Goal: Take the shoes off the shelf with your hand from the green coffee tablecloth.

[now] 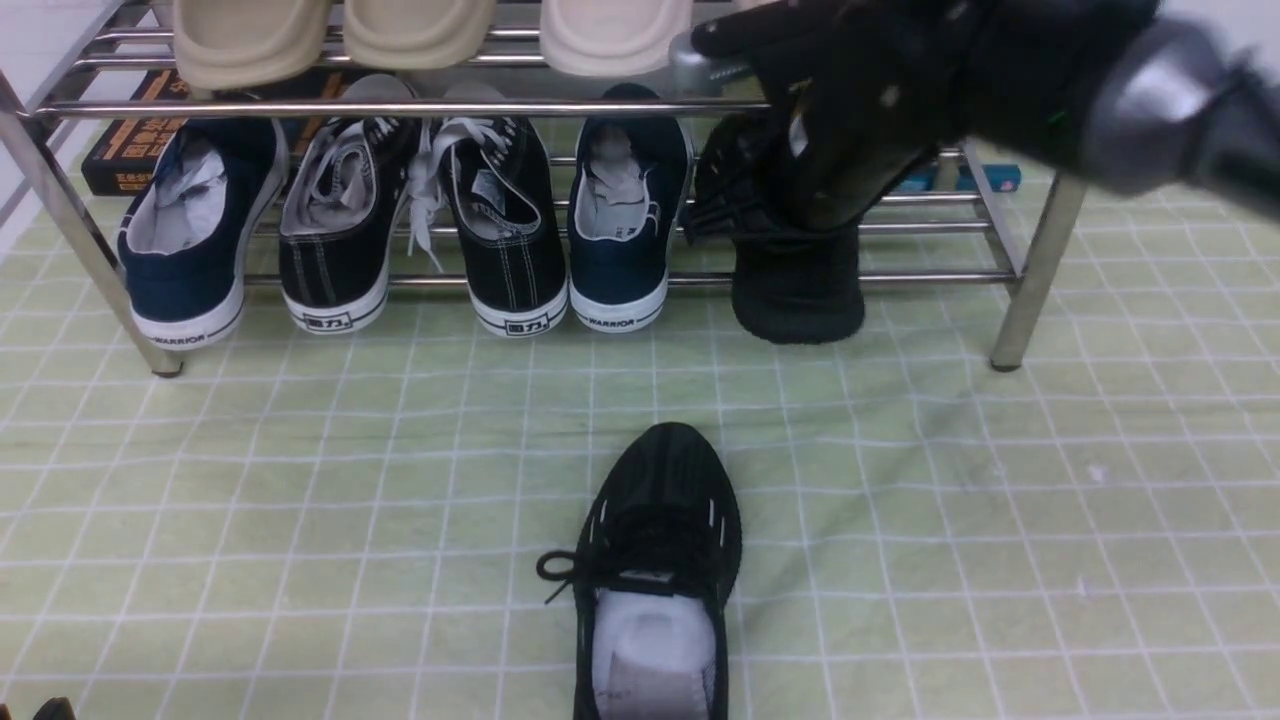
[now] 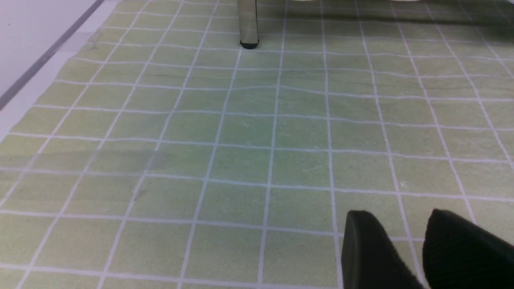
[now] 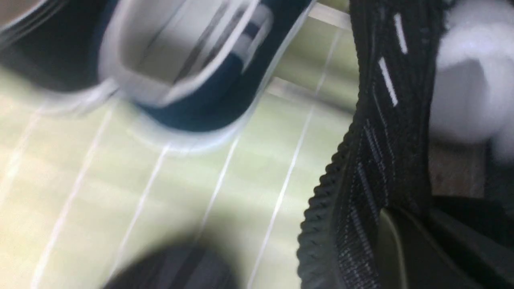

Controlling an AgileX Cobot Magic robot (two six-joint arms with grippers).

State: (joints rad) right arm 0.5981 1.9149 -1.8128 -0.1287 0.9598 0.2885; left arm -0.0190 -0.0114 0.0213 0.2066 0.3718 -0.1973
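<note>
Two all-black knit shoes, one per location. Item one, black shoe on the lower tier (image 1: 798, 300): found directly below the right hand (image 3: 405, 212), its side wall pinched between nearly closed fingers. Item two, black shoe on the cloth (image 1: 660, 520): laid on the green tablecloth (image 1: 350, 560), nearer the robot than the right hand. Left hand (image 2: 401, 216): nothing held, fingertips parted over the cloth.

Handling, advised: the wall should be kept firmly pinched, the shoe raised clear of the lower tubes before being drawn out from under the upper rail (image 1: 400, 108), and the navy sneaker (image 1: 620, 220), to the hand's left, should be left unbrushed.

Containers: shelf (image 1: 1042, 270), two tiers, pale clogs (image 1: 250, 40) above, sneakers below; item one, white stuffing (image 3: 461, 96) within, beside the right hand's fingers; item two, white stuffing likewise.
</note>
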